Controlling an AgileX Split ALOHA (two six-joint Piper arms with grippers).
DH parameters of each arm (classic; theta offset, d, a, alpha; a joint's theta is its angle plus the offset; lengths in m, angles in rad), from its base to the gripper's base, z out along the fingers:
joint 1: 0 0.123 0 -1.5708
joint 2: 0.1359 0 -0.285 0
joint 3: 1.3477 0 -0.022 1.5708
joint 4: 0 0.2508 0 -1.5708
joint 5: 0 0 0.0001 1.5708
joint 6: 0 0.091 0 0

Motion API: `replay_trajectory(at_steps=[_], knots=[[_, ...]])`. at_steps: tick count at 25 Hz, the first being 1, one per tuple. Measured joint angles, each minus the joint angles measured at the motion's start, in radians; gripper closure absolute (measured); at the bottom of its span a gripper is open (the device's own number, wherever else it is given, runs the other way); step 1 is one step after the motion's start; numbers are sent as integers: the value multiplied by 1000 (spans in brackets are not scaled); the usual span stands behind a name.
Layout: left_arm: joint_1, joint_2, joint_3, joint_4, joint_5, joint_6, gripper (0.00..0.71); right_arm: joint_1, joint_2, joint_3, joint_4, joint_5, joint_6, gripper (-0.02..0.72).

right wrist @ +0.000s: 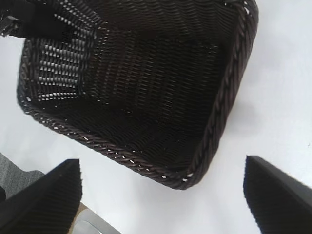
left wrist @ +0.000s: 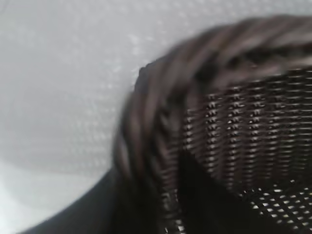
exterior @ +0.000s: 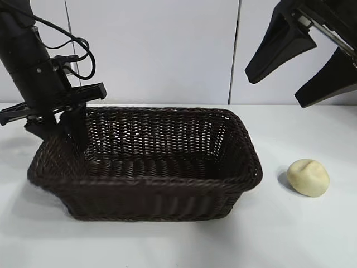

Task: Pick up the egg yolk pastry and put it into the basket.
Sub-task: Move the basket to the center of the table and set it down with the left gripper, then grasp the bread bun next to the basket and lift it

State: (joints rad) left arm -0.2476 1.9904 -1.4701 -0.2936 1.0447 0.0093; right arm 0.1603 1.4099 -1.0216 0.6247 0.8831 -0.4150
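The egg yolk pastry (exterior: 308, 177) is lying on the white table (exterior: 312, 234), just beside the right end of the basket (exterior: 167, 198) and outside it, with a strip of bare table between the two. Nothing is touching the pastry.

The left claw (exterior: 56, 129) is pointing steeply down at the basket's back left corner, one finger dipping inside the wicker wall and the other sitting at or outside the rim. How far apart its fingers are standing cannot be told, and whether it is gripping the rim (left wrist: 146, 131) is also unclear; the left wrist view is showing the braided edge and the weave close up, with the fingers just dark blurs on either side of the rim.

The right claw (exterior: 304, 64) is hanging high above the table, up and behind the pastry, its two dark fingers (right wrist: 44, 200) spread wide and holding nothing. Open air is lying between it and the pastry. A plain pale wall (exterior: 156, 50) is standing behind the table.
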Motion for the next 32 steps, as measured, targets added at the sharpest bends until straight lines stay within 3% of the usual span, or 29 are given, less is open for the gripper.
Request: replay_trajectory(at_steps=[6,9,17,19,26,32], knots=[[1,-136,-4,118,56,-1,51,0,0,0,0,0,0,59],[26,-168,-8,159,62,-1,51,0,0,0,0,0,0,59],[222,-168,-8,241,68,0,51,0,0,0,-1,0,0,59],[252,-168,-8,268,81,0,51,0,0,0,-1,0,0,59],[263,-174,-8,308,163,3,51,0,0,0,-2,0,0,59],[263,-274,5,330,176,8,51,0,0,0,-2,0,0,59]])
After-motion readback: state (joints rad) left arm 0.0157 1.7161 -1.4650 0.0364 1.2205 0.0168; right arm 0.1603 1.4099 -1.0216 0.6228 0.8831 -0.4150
